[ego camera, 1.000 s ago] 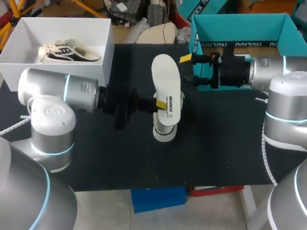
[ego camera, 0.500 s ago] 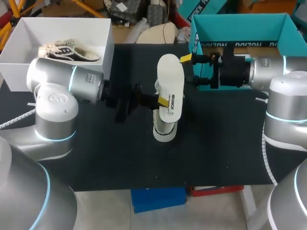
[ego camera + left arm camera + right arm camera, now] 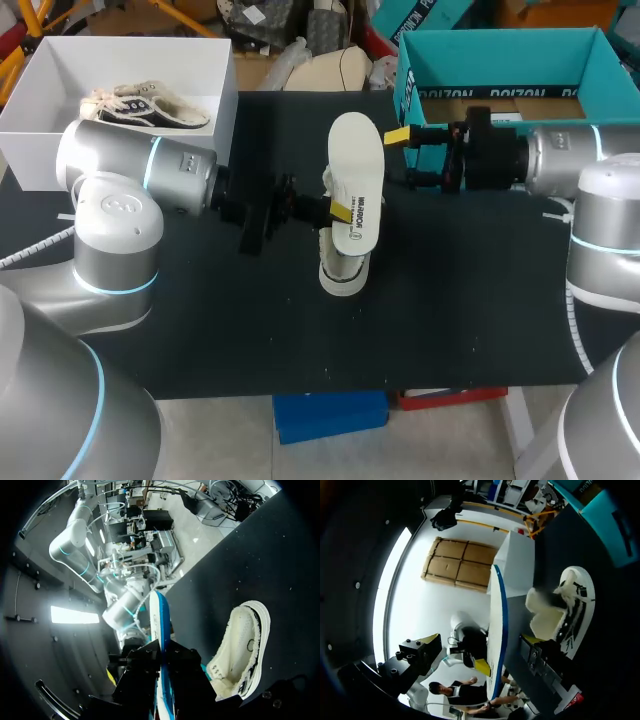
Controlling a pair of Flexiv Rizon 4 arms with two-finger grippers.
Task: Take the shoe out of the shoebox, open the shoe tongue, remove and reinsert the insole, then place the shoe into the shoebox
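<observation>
The insole point(image 3: 357, 178), white with a blue edge, is held in the air above the middle of the black surface point(image 3: 200, 330). It is clamped by the left gripper point(image 3: 338, 212), whose jaws are closed on it from both faces near one end. In the left wrist view it is seen edge-on, running straight out between the two dark fingers.

The shoe point(image 3: 343, 272), white with dark trim and a fuzzy lining, is set on the surface directly below the insole and is largely covered by it in the head view. Only one rounded end is seen there. In the left wrist view its opening is shown, just beside the gripper.

The right gripper point(image 3: 400, 158) is held just beside the insole's far long edge, on the side toward the teal shoebox point(image 3: 600, 60). Its jaws are apart, and nothing is gripped by them. In the right wrist view the insole is seen edge-on in the gap ahead of them; no contact can be made out.

The teal shoebox is placed at the far right corner of the surface, behind the right arm point(image 3: 560, 160). A white box point(image 3: 220, 110) is placed at the far left corner, with a single shoe inside it, behind the left arm point(image 3: 150, 175).
</observation>
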